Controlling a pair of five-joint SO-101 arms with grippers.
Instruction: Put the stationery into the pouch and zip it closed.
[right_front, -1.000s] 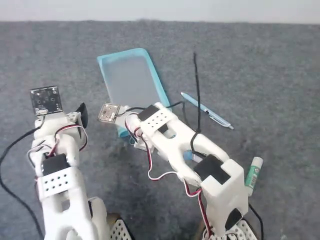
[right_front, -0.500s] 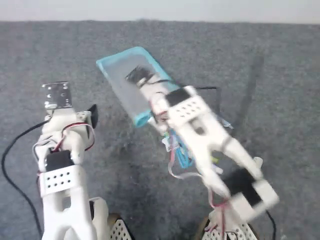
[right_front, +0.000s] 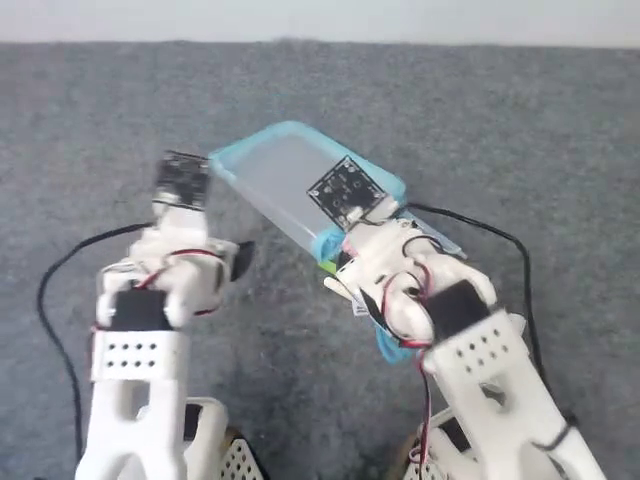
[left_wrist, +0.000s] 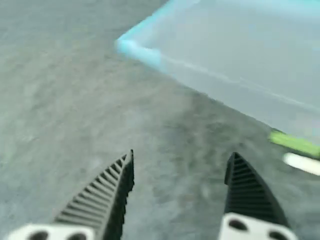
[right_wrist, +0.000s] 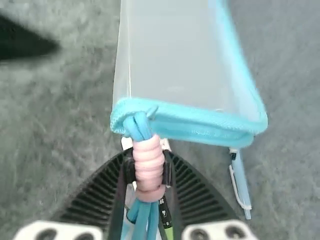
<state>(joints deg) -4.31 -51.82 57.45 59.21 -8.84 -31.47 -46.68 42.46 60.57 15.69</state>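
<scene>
Right gripper (right_wrist: 148, 167) fingers clamped on a pink sleeve (right_wrist: 148, 150) threaded on blue cords (right_wrist: 136, 125) that run into the pouch (right_wrist: 175, 65) corner. Blue pen (right_wrist: 239, 186) lies just beside that end of the pouch. Left gripper (left_wrist: 182, 154) fingers apart over bare tabletop (left_wrist: 60, 90) — near the pouch's far corner, not touching it.

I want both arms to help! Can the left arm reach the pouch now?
Probably yes. Its open fingers hover close to the pouch, near its corner, with just bare grey mat between them.
</scene>
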